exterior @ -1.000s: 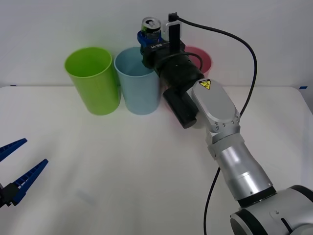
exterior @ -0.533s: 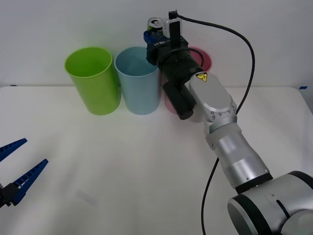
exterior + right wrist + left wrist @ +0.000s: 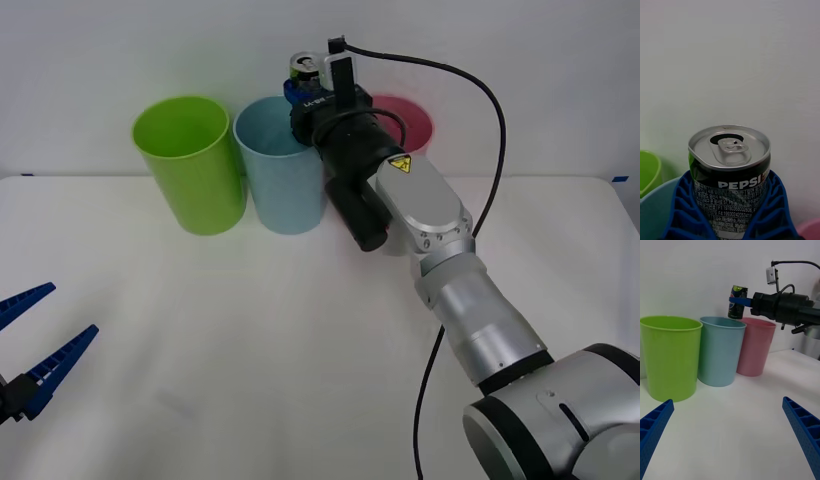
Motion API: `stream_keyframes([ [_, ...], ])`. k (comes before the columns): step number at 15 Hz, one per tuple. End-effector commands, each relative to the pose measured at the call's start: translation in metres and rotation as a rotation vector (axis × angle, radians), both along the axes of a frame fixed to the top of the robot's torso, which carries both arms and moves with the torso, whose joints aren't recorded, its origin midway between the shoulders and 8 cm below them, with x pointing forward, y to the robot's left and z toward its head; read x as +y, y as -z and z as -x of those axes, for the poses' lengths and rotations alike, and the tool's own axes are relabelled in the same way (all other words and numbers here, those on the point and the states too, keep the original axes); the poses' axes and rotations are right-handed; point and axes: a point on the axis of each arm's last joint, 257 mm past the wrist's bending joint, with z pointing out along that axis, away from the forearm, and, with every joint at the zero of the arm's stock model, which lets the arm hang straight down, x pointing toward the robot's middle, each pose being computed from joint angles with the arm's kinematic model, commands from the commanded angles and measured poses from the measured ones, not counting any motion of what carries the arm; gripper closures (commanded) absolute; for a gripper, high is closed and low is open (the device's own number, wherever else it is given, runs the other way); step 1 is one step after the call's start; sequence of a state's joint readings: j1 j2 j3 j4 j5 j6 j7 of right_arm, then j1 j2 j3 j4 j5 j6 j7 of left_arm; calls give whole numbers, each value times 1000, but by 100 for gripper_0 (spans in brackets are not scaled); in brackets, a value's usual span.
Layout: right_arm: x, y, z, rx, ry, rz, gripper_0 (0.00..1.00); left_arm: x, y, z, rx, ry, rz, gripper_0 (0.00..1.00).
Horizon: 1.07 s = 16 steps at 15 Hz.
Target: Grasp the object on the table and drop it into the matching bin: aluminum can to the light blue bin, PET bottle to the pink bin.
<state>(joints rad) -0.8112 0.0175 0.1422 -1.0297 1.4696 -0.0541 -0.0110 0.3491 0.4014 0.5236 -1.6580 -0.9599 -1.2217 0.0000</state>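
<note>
Front view: the right gripper (image 3: 300, 88) is stretched far forward over the back of the table (image 3: 250, 340), its blue ribbed fingers clamped on the aluminum can (image 3: 306, 66), which hangs upright in the air above the far right part of the light blue bin's (image 3: 281, 165) rim. The black wrist housing and the silver forearm run back toward the near right corner and cover the gap between the light blue bin and the pink bin (image 3: 410, 120), hiding most of the pink one (its rim and a strip of its wall are what remain visible). A black cable loops from the wrist camera over the pink bin and down beside the arm.

Three cups stand in a row at the far edge: a lime green bin (image 3: 188, 165) on the left, the light blue one just beside it, then the pink one.

From the right wrist, the can (image 3: 730, 165) sits between the two fingers (image 3: 681, 210), silver top and pull-tab up, dark label with white lettering facing the camera.

From the left wrist, the can (image 3: 737, 302) hovers above the seam between the light blue bin (image 3: 720, 350) and the pink bin (image 3: 754, 347), not touching either.

The left gripper (image 3: 35, 355) waits high above the near left of the table, jaws spread wide and holding nothing.
</note>
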Motion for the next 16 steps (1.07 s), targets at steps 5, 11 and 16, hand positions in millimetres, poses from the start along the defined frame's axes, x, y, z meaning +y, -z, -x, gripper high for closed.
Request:
stream_keyframes([
  [5,18,1,7,-4,-36,17,100,0,0,0,0,0,0,0],
  [11,35,6,15,2,-69,25,100,0,0,0,0,0,0,0],
  [16,37,6,16,2,-73,26,100,0,0,0,0,0,0,0],
])
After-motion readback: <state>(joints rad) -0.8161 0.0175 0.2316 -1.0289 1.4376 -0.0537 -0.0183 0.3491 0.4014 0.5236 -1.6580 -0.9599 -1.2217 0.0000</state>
